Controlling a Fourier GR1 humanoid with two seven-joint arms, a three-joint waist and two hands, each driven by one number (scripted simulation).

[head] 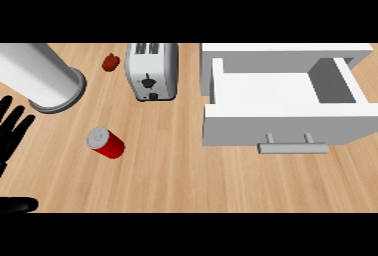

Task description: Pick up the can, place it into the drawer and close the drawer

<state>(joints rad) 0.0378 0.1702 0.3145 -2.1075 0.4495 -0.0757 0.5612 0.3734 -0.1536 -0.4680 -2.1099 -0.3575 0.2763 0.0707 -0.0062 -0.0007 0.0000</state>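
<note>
**Q:** Which robot hand appears, and in what pose?

**A:** Only the left robot hand (13, 131) shows, at the 9 o'clock edge of the head view. Its black fingers (20, 126) are straight and spread wide, pointing toward 1 o'clock, and they hold nothing. A black rounded part, probably its thumb, shows at the 8 o'clock corner. The right robot hand is out of view.

**Q:** Where does the can lie?

**A:** The red can (107, 143) sits on the wooden surface (184, 180) left of centre, at about 9 o'clock, tilted so its silver top faces 10 o'clock. It is near the fingers but apart from them, untouched.

**Q:** And the drawer?

**A:** The white drawer (284, 127) stands pulled open at 2 to 3 o'clock, its interior bare and its grey bar handle (292, 147) facing 6 o'clock. It is well apart from the can.

**Q:** What else rests on the surface?

**A:** A silver toaster (152, 71) at 12 o'clock; a small red pepper-like item (111, 62) just to its 9 o'clock side; and a large white cylinder with a grey rim (43, 75) at 10 o'clock, above the robot hand.
</note>
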